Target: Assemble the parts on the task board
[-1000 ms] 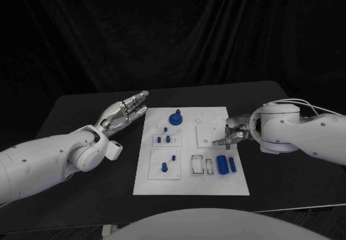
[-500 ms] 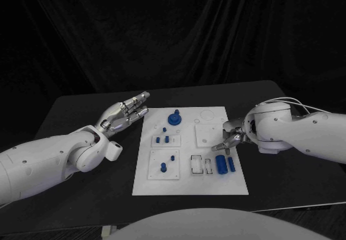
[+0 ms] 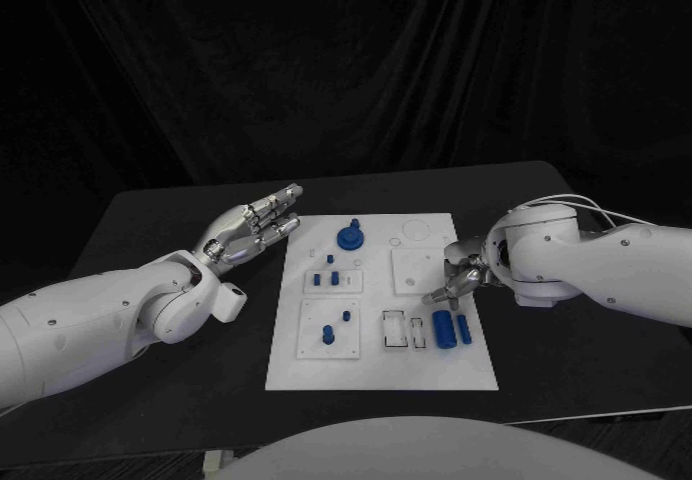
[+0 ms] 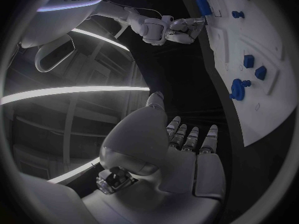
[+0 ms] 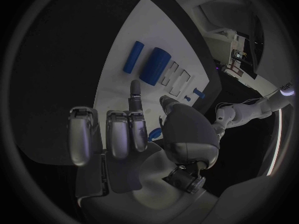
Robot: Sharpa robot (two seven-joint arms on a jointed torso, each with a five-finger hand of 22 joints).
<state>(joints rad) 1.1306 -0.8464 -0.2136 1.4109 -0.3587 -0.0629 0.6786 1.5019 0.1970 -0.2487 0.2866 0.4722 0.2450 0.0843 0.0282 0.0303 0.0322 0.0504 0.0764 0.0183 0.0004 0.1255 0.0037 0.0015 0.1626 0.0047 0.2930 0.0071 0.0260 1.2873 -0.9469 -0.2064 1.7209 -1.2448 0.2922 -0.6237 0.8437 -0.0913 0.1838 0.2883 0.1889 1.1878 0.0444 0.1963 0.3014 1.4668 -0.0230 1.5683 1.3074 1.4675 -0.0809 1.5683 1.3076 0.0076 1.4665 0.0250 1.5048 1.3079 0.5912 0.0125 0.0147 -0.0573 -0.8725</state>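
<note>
Task board (image 3: 378, 372): white plate, centre of the table, within reach of both arms.
Loose parts: two blue cylinders (image 3: 451, 328) lying at the board's right edge, unseated.
Right hand (image 3: 459, 278): poised just above the cylinders, fingers curled, holding nothing; probably positioned for pickup.
Left hand (image 3: 253, 225): flat, fingers together, empty, parked beside the board's left edge.

A flat white rectangular task board (image 3: 433, 375) is lying mid-frame on the black table. Small blue plastic parts (image 3: 451, 328) are resting on it, two cylinders lying at its lower right.
</note>
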